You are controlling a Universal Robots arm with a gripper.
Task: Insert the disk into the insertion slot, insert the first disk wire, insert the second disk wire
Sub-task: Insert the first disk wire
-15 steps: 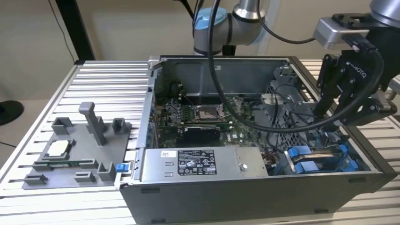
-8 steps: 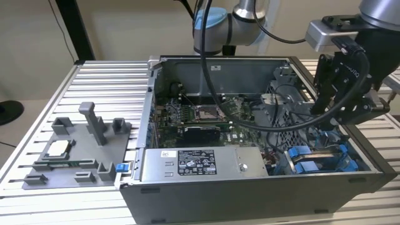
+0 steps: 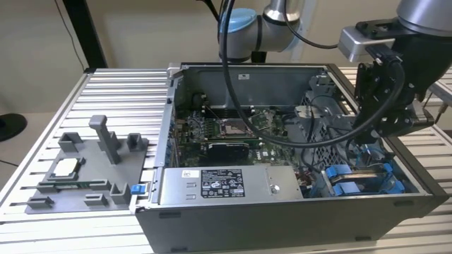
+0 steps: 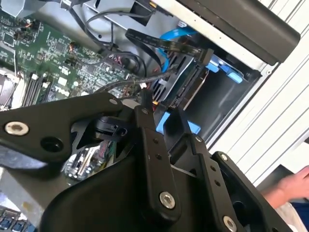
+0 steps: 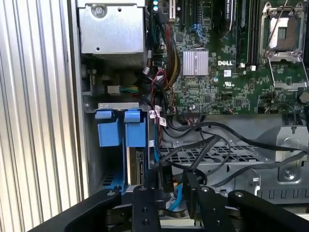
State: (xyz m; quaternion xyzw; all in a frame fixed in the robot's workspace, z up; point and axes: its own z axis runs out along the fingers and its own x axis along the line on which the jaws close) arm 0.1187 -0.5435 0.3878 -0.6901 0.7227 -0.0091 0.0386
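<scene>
The disk (image 3: 363, 175), in its blue carrier frame (image 3: 339, 181), sits in the insertion slot at the open case's front corner, on the exterior view's right. In the first wrist view the carrier's blue tabs (image 5: 120, 133) stick out of the bay. My gripper (image 5: 169, 181) hangs inside the case just over this bay, open. A black wire connector (image 5: 164, 178) stands between the fingers, close to one finger (image 5: 145, 193), with a gap to the other. In the second wrist view the gripper (image 4: 161, 115) is at the end of a black wire (image 4: 123, 83) in front of the carrier (image 4: 223, 68).
A grey labelled power-supply box (image 3: 222, 185) lies along the case's front, and the motherboard (image 3: 226, 129) lies behind it. Loose black cables (image 5: 227, 140) cross a perforated metal cage (image 5: 212, 153). A grey fixture plate (image 3: 84, 169) rests on the slatted table (image 3: 120, 90). A person's hand (image 4: 294, 186) is beside the case.
</scene>
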